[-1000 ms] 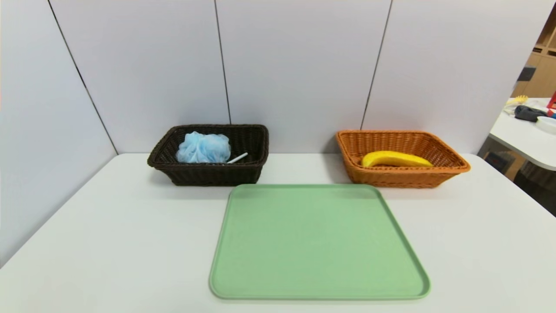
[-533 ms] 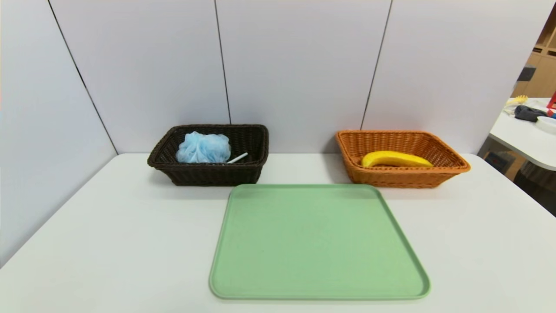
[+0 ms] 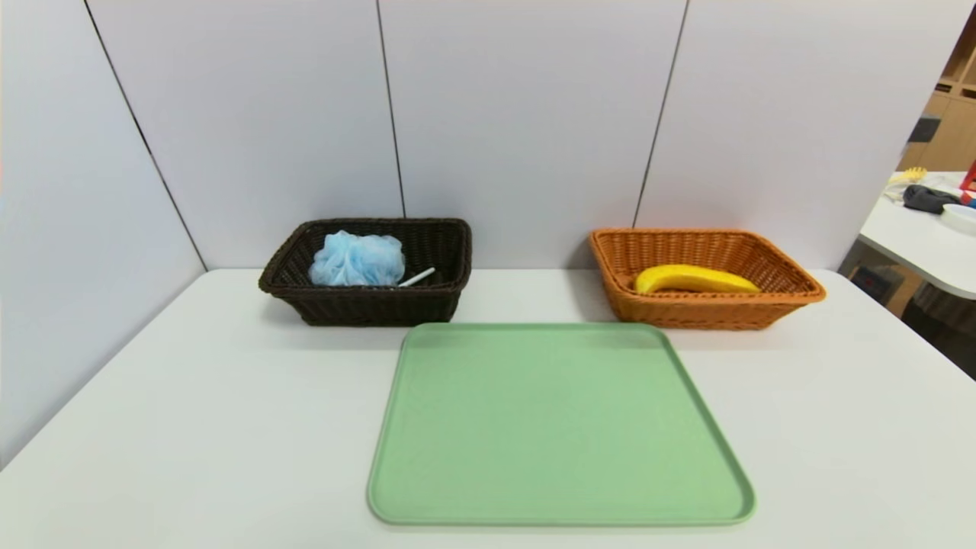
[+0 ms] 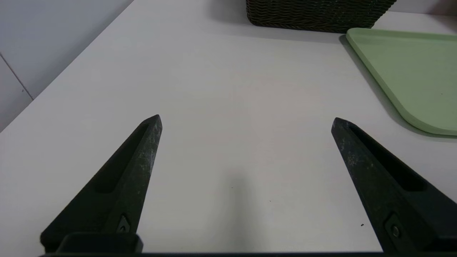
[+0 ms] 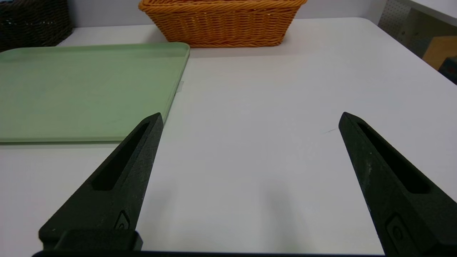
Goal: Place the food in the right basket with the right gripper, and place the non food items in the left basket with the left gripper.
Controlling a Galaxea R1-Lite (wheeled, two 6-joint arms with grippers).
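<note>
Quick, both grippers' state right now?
Left gripper: open, holding nothing, over the white table.
Right gripper: open, holding nothing, also over the table.

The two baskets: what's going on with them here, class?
Nothing is being handled. The left gripper and right gripper are open, over bare tabletop. The pouf and pen lie in the dark basket, the banana in the orange-tan basket. The sorting looks finished.
</note>
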